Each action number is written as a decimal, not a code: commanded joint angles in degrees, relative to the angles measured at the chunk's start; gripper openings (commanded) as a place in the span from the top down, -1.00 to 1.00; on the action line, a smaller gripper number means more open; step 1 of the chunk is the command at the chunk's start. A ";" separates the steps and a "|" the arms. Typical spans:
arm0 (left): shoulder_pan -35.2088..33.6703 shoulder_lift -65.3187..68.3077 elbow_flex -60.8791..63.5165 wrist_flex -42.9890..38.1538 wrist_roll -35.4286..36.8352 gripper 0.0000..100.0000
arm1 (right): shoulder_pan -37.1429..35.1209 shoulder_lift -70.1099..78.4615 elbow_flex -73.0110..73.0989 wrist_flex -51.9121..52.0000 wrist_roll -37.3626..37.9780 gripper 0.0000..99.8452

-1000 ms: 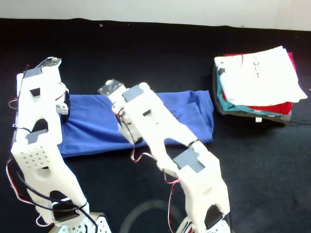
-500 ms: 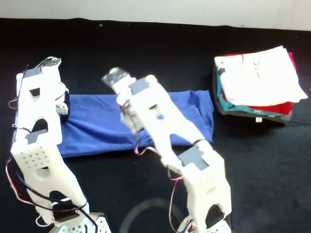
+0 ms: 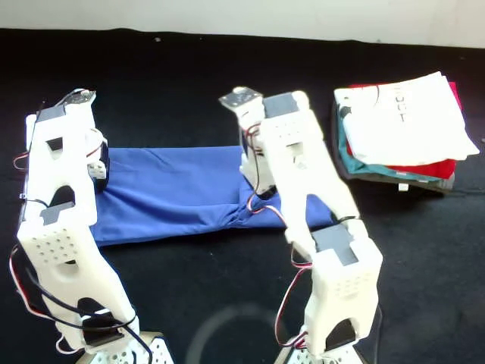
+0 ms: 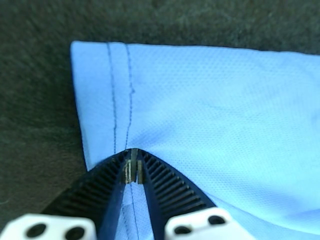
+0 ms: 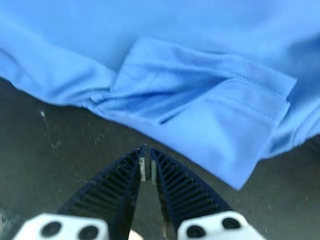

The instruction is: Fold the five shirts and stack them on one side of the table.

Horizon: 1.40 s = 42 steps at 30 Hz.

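- From the high view, we see the blue shirt lying flat as a long band across the middle of the black table. The stack of folded shirts sits at the far right, white on top. The left arm stands over the shirt's left end and the right arm over its right part, close to the stack
- In the left wrist view, the left gripper has its jaws pressed together right on the stitched hem, and we judge it is pinching the cloth. The bite is a thin one at the very edge, so a hard tug from the other end could pull the hem free
- In the right wrist view, the right gripper has its jaws pressed together on nothing, poised over bare table just beside the shirt's near edge, where a sleeve lies bunched and doubled over. We think that coming down closed would only shove the cloth, and that grabbing the bunched sleeve would spoil the fold. A wide swing to the right could also knock the stack
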 commanded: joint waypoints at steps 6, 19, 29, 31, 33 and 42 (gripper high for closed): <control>-1.27 0.66 -1.36 -0.53 0.26 0.98 | 1.63 2.24 -0.22 0.22 1.58 0.99; -1.27 0.66 -1.36 -0.53 0.26 0.98 | 1.71 7.96 0.13 -15.43 1.23 0.99; -1.27 0.66 -1.36 -0.53 0.26 0.98 | -1.36 8.04 0.31 -17.98 1.14 0.99; -1.27 0.66 -1.36 -0.53 0.26 0.98 | -1.71 7.96 0.04 -18.33 1.14 0.99; -1.27 0.66 -1.36 -0.53 0.26 0.98 | -1.19 7.60 -0.31 -18.33 1.14 0.99; -1.27 0.66 -1.36 -0.53 0.26 0.98 | 4.35 6.20 -6.99 -9.80 1.14 0.99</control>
